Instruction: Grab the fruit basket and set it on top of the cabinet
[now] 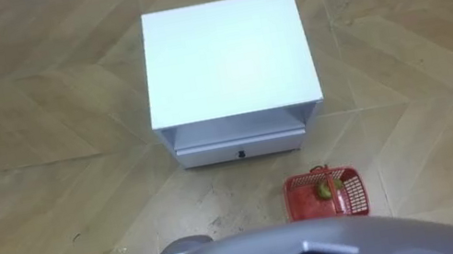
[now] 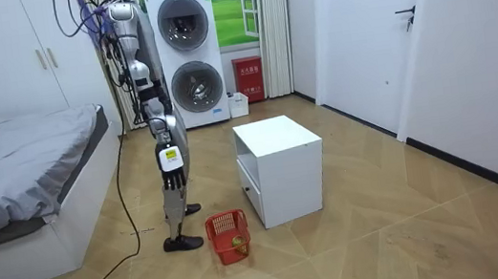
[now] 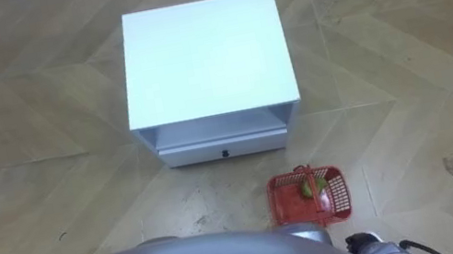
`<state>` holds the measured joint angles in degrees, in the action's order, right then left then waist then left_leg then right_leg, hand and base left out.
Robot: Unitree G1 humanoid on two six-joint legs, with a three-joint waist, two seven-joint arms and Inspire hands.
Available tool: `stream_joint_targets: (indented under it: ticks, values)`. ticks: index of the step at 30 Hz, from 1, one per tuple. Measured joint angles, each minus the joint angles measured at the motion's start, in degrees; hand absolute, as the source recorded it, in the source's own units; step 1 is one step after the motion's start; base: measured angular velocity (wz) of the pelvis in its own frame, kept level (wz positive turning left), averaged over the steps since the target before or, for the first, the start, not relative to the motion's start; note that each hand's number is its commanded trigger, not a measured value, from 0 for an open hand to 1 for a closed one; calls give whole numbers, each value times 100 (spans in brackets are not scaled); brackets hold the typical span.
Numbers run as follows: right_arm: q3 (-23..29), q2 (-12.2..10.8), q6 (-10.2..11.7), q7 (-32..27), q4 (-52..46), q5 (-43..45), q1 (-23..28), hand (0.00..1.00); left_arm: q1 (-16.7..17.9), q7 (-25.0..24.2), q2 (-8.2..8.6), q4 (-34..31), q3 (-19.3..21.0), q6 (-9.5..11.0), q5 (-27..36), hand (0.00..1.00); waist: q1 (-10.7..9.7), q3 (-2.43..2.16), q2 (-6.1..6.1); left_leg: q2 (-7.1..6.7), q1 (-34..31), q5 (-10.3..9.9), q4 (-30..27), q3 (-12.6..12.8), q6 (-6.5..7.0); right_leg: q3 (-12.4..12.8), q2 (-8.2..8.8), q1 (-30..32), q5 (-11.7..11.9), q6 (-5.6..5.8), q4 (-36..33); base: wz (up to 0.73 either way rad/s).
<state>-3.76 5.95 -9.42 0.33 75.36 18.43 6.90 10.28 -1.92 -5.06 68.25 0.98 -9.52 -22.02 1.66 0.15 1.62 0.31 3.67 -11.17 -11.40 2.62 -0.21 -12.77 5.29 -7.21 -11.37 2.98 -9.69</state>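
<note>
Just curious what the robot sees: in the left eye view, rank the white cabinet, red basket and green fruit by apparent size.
Largest: the white box-shaped cabinet, by far.
Next: the red plastic mesh basket.
Smallest: the green fruit lying inside the basket.

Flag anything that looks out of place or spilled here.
Only the red basket stands out: it sits on the floor just in front of the white cabinet, not on it. It is upright with fruit inside, and nothing is spilled.

Open floor (image 1: 22,135) surrounds the fruit basket (image 1: 356,194); the white cabinet (image 1: 228,57) stands near, ahead-left.
</note>
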Motion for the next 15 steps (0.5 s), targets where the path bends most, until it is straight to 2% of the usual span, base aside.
stream_joint_targets:
  ticks: [7, 10, 15]
  values:
    - [-6, 4, -2, 147, -1, 14, -8, 0, 62, 8, -12, -115, -1, 13, 10, 0, -5, 13, 35, -1, -9, 0, -2, -3, 0, -2, 0, 26, 0, 0, 2, 0]
    - [-2, 3, -13, 179, 1, 14, -2, 0, 125, 9, -15, -185, 8, 7, 22, 0, -4, 4, 54, -1, -9, -1, 2, -2, 0, -4, 0, 24, 0, 0, 3, 0]
    - [1, 7, -25, 235, 7, 77, -2, 0, 182, 3, -30, -192, 207, -22, 128, 0, 6, -4, 63, 0, 12, -1, 9, 5, 0, -1, -2, 4, 1, -1, -1, 0]
